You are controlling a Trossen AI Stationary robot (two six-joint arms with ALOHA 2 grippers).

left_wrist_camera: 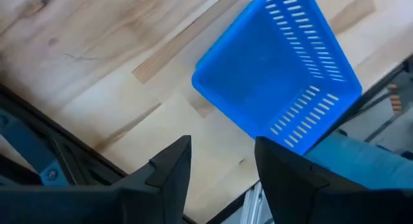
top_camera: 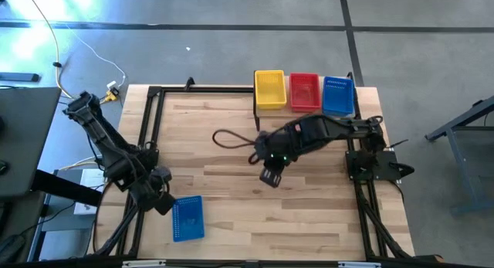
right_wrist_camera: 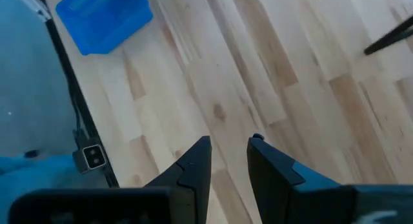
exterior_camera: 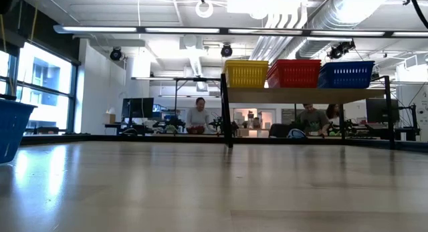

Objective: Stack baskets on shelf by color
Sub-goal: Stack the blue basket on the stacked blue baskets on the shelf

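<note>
The loose blue basket is lying at four o'clock from the left gripper, just beside its released, empty fingers; its long axis is running twelve-to-six.

Table centre bare; blue basket blocks near-left corner; shelf far edge.

L wrist: I see blue basket lying at bench edge | my L gripper above bench, fingers apart, holding nothing
</note>
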